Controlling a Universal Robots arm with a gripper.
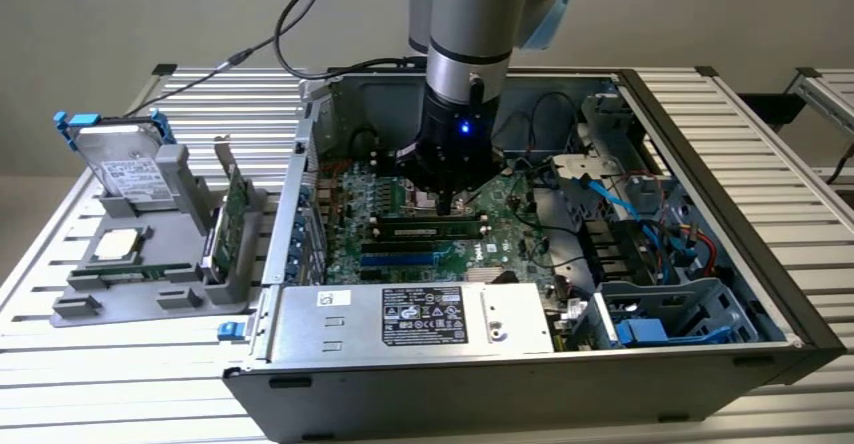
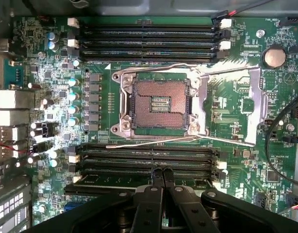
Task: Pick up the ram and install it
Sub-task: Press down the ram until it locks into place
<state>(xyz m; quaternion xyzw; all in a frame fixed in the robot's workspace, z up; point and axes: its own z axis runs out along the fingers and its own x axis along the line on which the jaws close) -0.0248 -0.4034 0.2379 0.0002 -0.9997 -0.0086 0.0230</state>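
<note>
My arm is a silver-grey tube with a pale blue joint cap and black cables trailing off. The black wrist housing shows a blue light, and the gripper has black fingers.

The exterior view looked down at an angle from in front of the open computer case, far enough back to take in the slatted worktop around it. The wrist view faced straight down from close above the motherboard, with the tool at its edge. Both views shared the motherboard and its memory slots.
</note>
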